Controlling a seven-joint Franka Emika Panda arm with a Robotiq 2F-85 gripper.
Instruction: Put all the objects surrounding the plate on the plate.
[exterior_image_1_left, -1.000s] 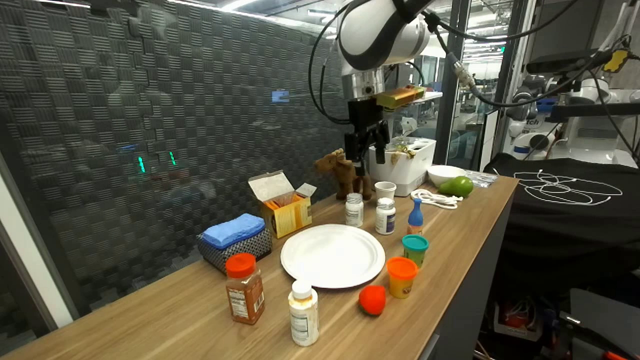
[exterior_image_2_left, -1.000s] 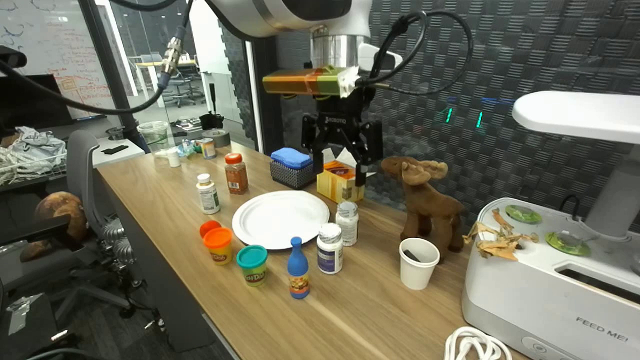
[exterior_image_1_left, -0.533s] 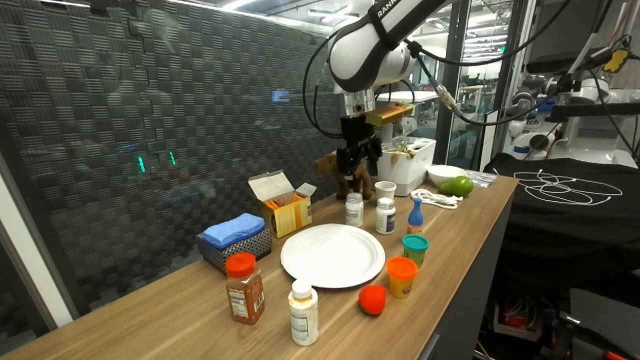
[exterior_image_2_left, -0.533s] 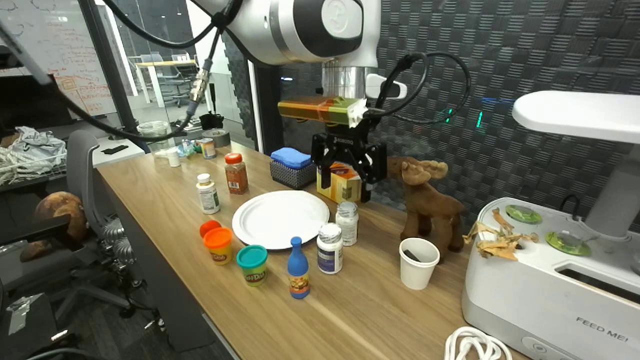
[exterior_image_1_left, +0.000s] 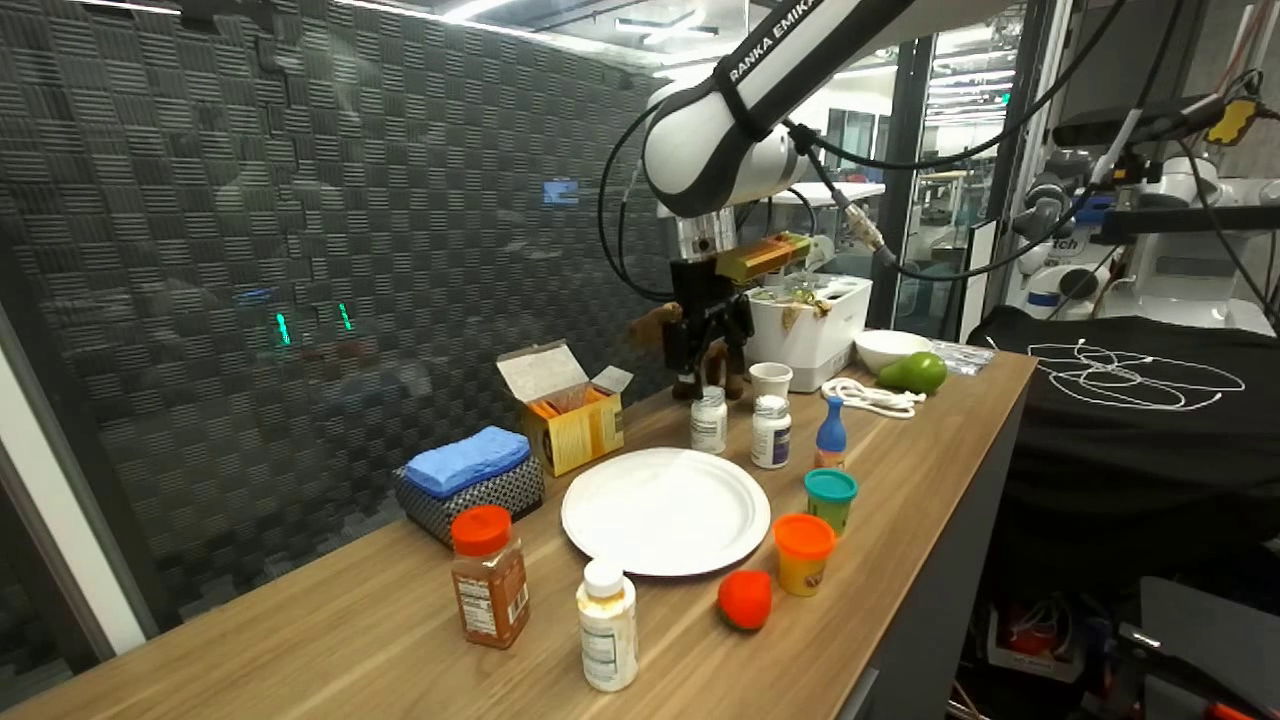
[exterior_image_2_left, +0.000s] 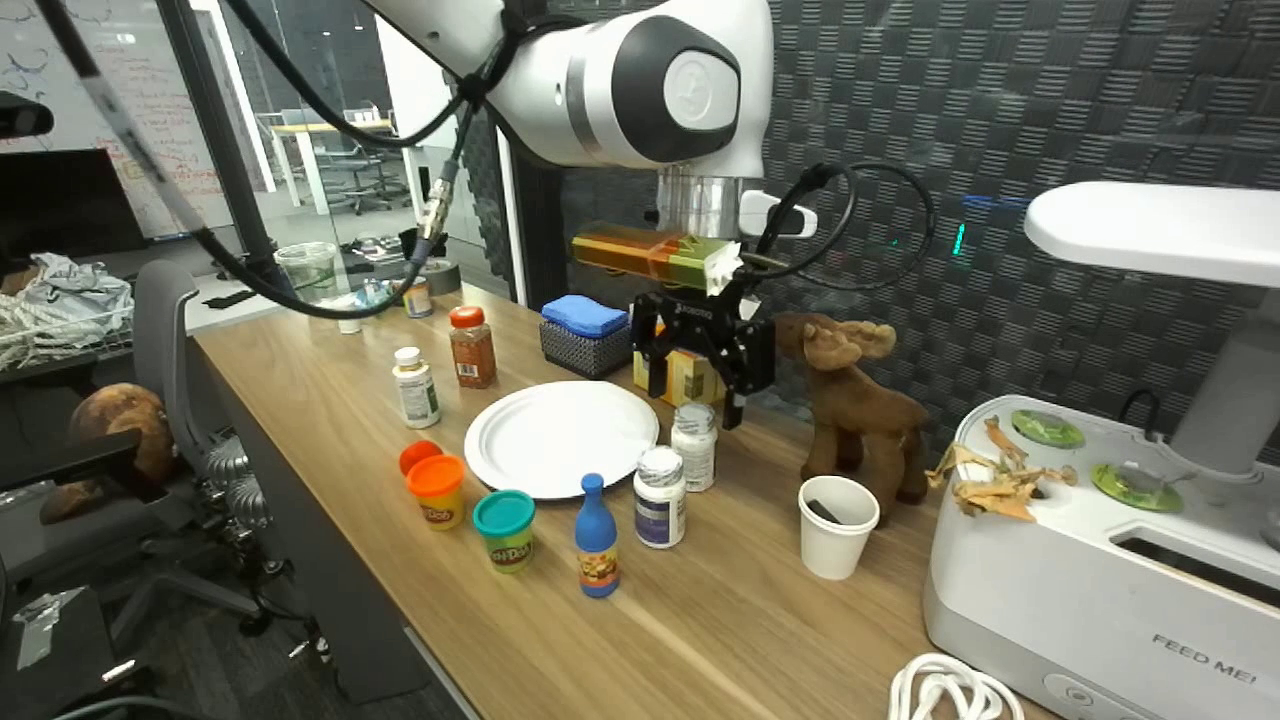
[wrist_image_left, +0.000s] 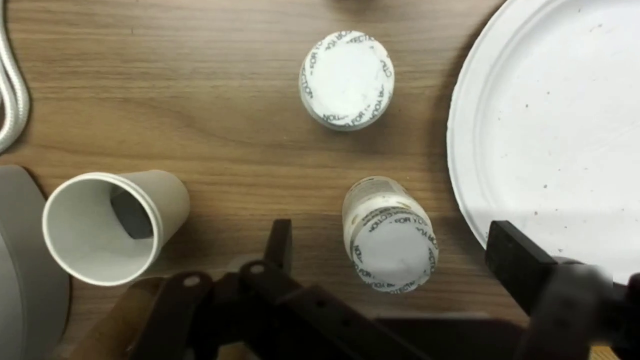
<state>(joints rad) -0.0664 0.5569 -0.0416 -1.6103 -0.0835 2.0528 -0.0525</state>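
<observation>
— Lowered since the earlier frame: my arm (exterior_image_2_left: 620, 95).
— And the plate?
— White plate (exterior_image_1_left: 665, 512), lying flat, ringed by the items listed below.
— Condition of your pincer?
— My pincer (exterior_image_2_left: 695, 398) has its jaws well apart; in the wrist view a white bottle (wrist_image_left: 391, 237) with lettered top shows between them. Whether they reach down to that top, I cannot fairly tell.
— Those items, by size?
— Brown jar (exterior_image_1_left: 490, 590), orange-red lid, upright. Near it, a white-capped bottle (exterior_image_1_left: 607, 635), upright. Purple-labelled bottle (exterior_image_2_left: 660, 503), upright, beside the lettered one. Teal-lidded cup (exterior_image_2_left: 506, 540). Orange-lidded cup (exterior_image_2_left: 437, 495), near it. Red ball (exterior_image_1_left: 745, 600), smallest, near the orange-lidded cup in both exterior views.
</observation>
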